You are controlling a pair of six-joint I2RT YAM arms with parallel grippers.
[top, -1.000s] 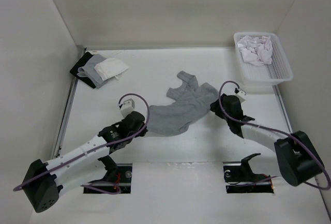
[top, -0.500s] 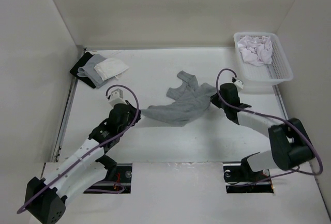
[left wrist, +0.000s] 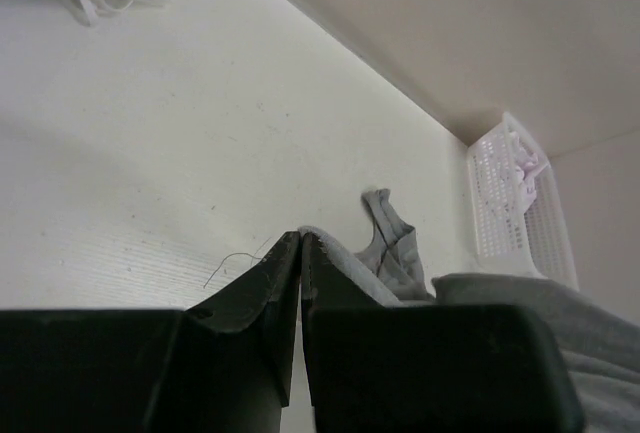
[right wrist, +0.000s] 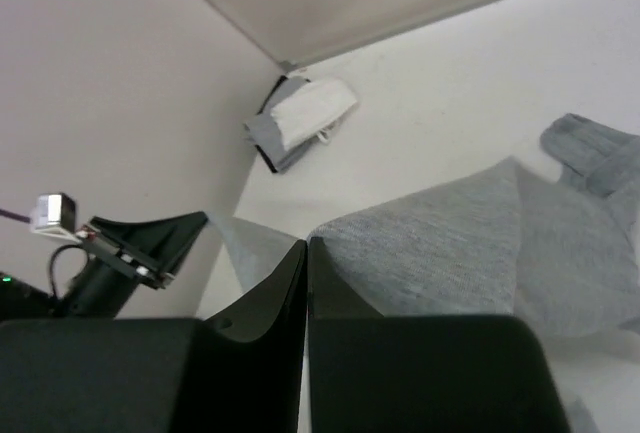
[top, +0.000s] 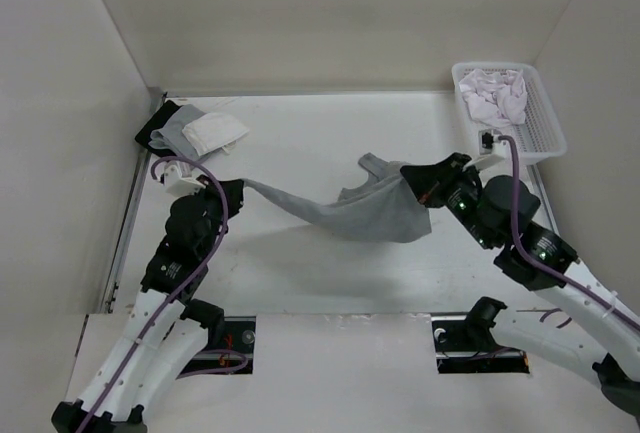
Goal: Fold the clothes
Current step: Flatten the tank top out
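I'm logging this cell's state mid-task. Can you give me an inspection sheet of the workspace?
Surface: white table, shadow under the lifted shirt.
Job's things: plain heather-grey knit T-shirt stretched between both grippers, sagging mid-span.
Clutter: small black, grey and white cloth pile in the far-left corner; white plastic lattice basket at far right, holding a crumpled white-lilac garment.
Grippers: left gripper shut on one end of the T-shirt; right gripper shut on the other.
Cables: purple cable looped at the left wrist, another at the right.
Surroundings: plain beige walls; nothing else seen.
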